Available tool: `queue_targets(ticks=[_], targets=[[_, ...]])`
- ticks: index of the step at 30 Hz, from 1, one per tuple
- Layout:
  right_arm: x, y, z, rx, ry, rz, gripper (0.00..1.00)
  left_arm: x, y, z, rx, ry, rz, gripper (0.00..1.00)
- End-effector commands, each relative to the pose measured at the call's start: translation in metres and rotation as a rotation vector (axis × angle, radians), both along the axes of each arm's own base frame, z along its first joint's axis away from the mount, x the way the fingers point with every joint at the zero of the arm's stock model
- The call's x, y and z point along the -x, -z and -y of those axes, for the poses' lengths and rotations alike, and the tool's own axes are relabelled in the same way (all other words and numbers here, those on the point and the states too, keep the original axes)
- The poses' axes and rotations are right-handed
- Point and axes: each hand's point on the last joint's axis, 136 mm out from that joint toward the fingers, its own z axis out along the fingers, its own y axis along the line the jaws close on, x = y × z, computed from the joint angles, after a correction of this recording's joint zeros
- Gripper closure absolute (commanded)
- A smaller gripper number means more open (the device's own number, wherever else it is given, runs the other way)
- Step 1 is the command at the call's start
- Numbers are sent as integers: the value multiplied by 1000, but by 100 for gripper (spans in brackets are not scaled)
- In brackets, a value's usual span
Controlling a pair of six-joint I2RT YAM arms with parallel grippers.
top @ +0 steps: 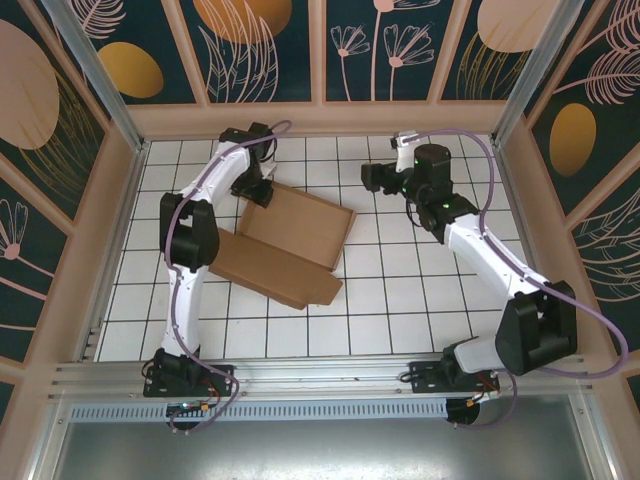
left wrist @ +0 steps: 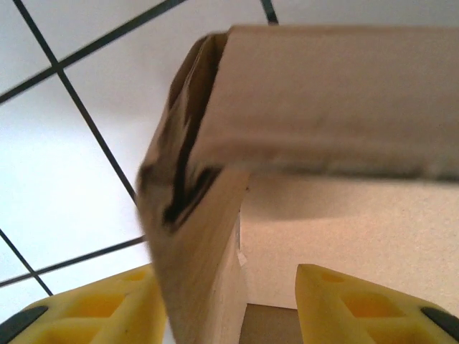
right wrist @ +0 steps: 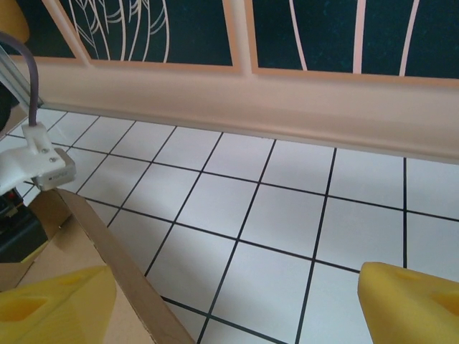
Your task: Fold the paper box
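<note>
The paper box (top: 300,228) is brown cardboard, a shallow tray with raised walls and a flat lid panel (top: 268,268) spread toward the near left. My left gripper (top: 258,192) sits at the tray's far-left corner. In the left wrist view its yellow fingers (left wrist: 86,312) stand apart astride the corner's upright wall (left wrist: 201,251); the wall lies against the left finger, with a gap to the right one. My right gripper (top: 370,178) hovers open off the tray's far-right corner. The box rim (right wrist: 122,276) crosses the right wrist view by the left finger, with bare tiles between the fingers (right wrist: 409,304).
The white tiled table (top: 400,300) is fenced by a low wooden wall (right wrist: 287,100) at the back and sides. The left arm's wrist parts (right wrist: 36,165) show beyond the box rim. Open tiles lie to the right and in front of the box.
</note>
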Motion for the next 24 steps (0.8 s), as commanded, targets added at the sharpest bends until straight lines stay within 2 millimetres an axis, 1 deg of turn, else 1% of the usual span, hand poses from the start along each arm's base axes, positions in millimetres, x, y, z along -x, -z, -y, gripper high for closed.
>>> queue_targets(ticks=[1,4,7,8,12,14,18,19,20,22,24], targets=[[-8,3,-4,7,-25,15,12,4,6,-2,-32,11,-49,45],[-13,9,-9,5,-41,8,12,-1,6,-2,-38,4,-34,42],[-16,15,-15,-1,-65,-2,12,-10,5,-1,-37,-15,-1,42],[-18,17,-16,-2,-69,-5,12,-12,8,1,-29,-15,1,42],[-21,23,-21,-10,-87,-21,12,-11,36,2,-67,-23,-44,38],[-21,24,-22,-13,-93,-23,12,-11,42,3,-102,-28,-46,37],[-20,31,-23,-8,-98,-34,12,-13,41,10,-136,-17,-21,33],[-20,32,-23,-10,-98,-36,12,-13,40,10,-137,-16,-17,32],[-20,34,-23,-11,-101,-39,12,-14,39,11,-140,-15,-12,28],[-20,36,-25,-16,-107,-44,12,-17,32,14,-128,-18,9,23],[-21,39,-28,-19,-120,-49,12,-25,18,20,-92,-27,57,15]])
